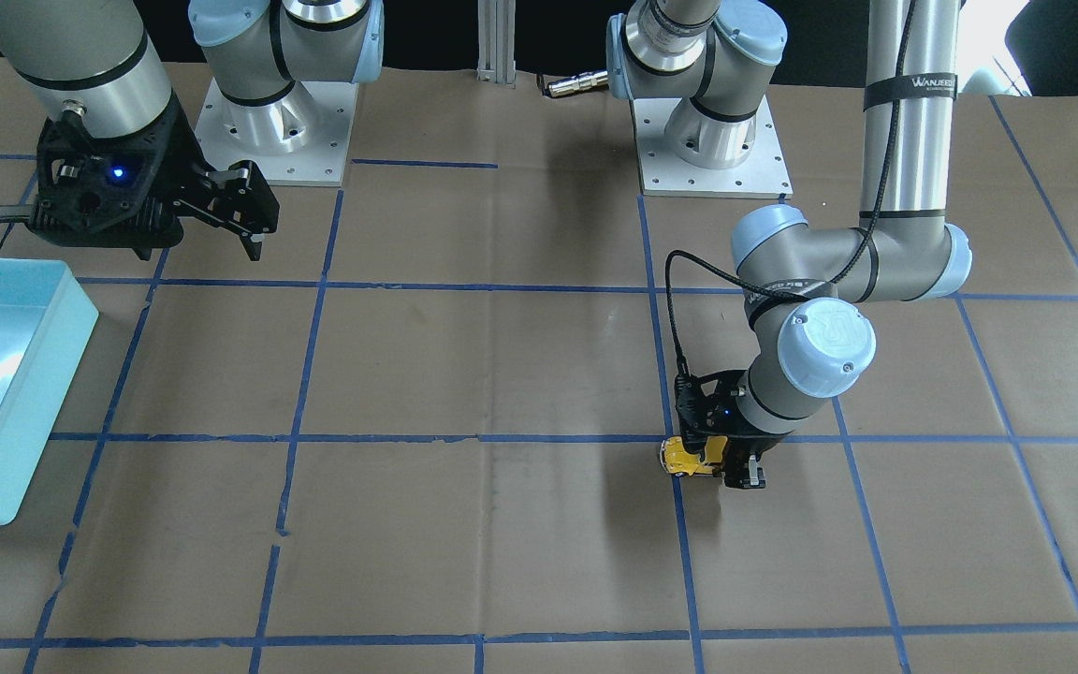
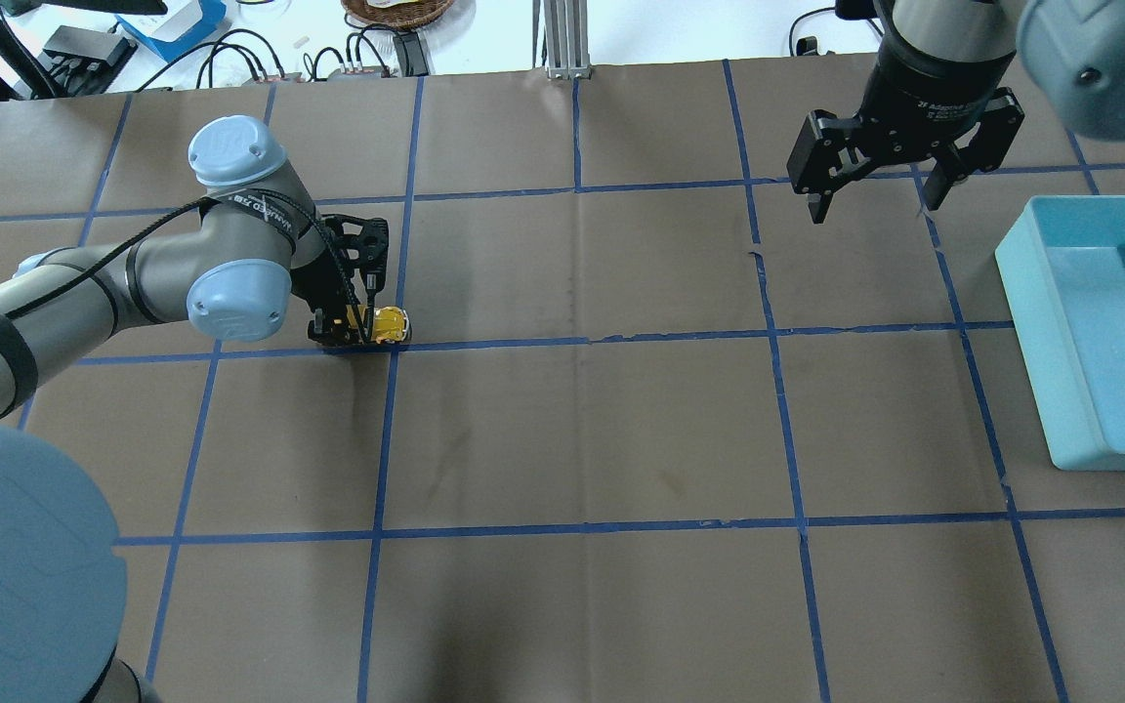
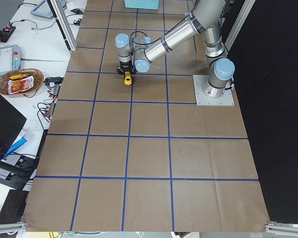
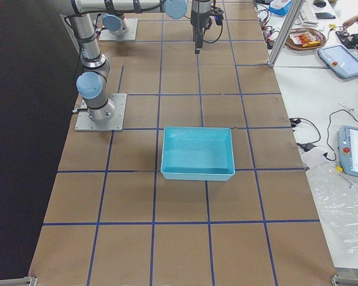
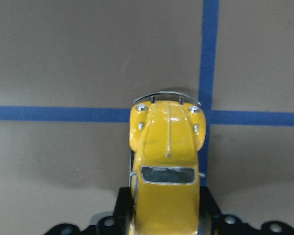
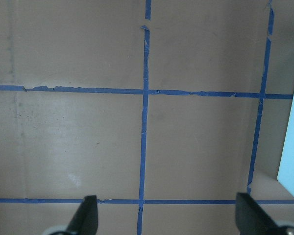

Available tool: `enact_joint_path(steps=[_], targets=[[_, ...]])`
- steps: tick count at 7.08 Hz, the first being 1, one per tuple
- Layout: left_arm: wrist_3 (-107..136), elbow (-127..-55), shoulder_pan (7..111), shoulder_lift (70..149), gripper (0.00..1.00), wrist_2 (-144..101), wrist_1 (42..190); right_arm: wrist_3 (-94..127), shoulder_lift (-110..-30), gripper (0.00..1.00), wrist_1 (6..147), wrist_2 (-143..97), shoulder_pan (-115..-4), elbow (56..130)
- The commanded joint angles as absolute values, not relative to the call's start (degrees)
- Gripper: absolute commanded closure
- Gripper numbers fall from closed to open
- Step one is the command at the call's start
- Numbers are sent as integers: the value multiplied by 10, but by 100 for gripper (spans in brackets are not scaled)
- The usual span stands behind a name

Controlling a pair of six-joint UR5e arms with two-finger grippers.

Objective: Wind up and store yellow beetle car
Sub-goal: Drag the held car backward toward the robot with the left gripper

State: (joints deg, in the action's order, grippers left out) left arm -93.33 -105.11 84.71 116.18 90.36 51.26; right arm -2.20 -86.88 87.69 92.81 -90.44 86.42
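Left pincer (image 2: 357, 330) clamps the yellow toy car (image 5: 166, 161) by its sides, bonnet poking out over a blue tape crossing on the tabletop (image 2: 582, 439); right pincer (image 2: 873, 208) hangs wide open beside a tray (image 2: 1046, 342).

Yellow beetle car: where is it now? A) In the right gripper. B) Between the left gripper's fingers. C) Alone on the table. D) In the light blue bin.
B: the left wrist view shows the yellow beetle car between the fingers of the left gripper; the right gripper is open and empty.
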Motion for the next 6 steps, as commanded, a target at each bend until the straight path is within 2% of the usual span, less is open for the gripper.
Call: enact_joint_path(steps=[1,6], targets=[[-940,-1054,840,1160,100,905,513,-22,-869,1,876,928,-904,866],[-1005,-1053,799,1160,100,909,512,-22,-871,1,876,929,-905,866]])
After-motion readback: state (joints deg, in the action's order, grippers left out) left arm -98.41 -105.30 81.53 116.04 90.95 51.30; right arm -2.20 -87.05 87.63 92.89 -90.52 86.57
